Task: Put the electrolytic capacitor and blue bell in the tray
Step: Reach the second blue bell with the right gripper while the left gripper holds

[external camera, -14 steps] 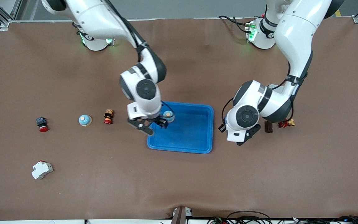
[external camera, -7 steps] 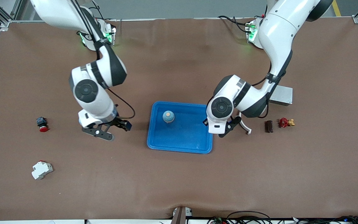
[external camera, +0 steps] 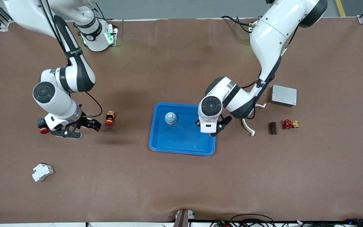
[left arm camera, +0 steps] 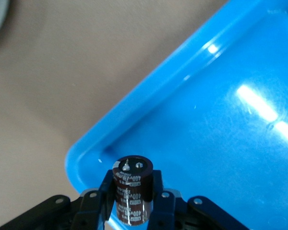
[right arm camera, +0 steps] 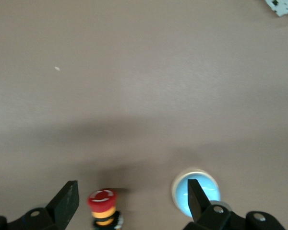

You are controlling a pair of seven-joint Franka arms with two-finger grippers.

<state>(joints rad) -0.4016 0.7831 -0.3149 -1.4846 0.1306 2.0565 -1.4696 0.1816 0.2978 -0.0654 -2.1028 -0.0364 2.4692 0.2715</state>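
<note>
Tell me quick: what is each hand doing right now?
Left hand: closed on the electrolytic capacitor, over the tray edge.
Right hand: open, empty, above a second blue bell.

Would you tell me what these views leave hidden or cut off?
- Front view: the electrolytic capacitor in the shut left gripper, over the tray, is hidden under that wrist.
- Front view: the second blue bell is hidden under the open right gripper.
- Left wrist view: the tray runs off the edge.

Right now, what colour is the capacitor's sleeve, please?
Dark brown with pale print, clearest in the left wrist view: capacitor.
</note>
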